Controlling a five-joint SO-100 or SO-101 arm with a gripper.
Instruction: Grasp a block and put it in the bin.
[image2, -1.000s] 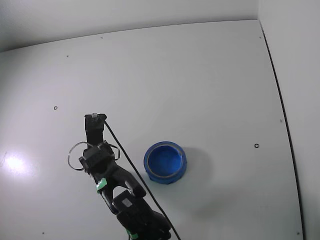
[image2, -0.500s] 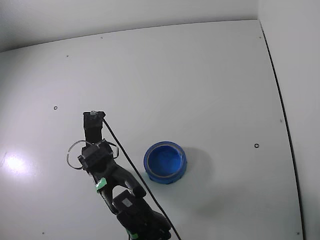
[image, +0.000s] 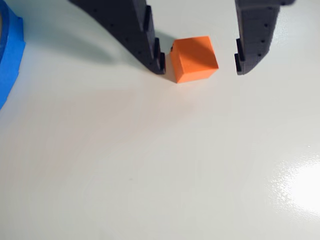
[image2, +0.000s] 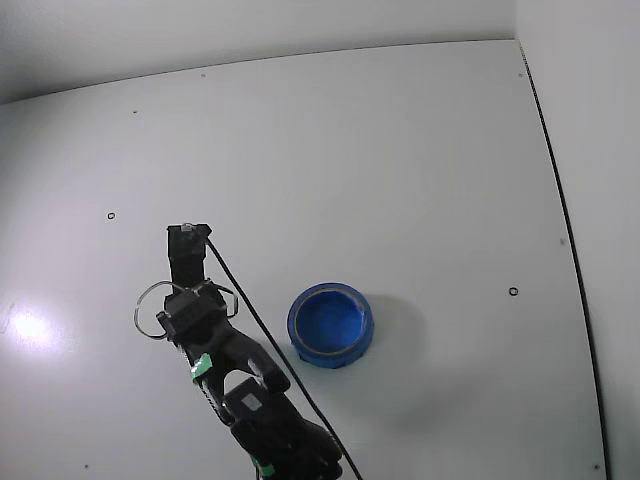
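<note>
Between the two black fingers of the gripper (image: 200, 62) sits the block (image: 194, 58), flat on the white table (image: 150, 165). It reads orange in the wrist view, and it's a small plain-faced cube. The jaws are spread fairly wide: the finger on the left of that view is touching or nearly touching the cube's side, while the right one still has a clear gap. So nothing is gripped yet.

The blue bin (image2: 331, 324) is close by, to the right of the arm in the fixed view, and its rim (image: 9, 55) pokes in at the left edge of the wrist view. The cube itself is hidden under the arm in the fixed view.

Handling-wise, my guess is it's light and rigid, probably plastic or foam, with smooth faces that could slip. The glossy table means it may slide sideways when the one finger pushes it. Squeezing the two opposite flat sides square-on, around mid-height, looks like the way to go.
</note>
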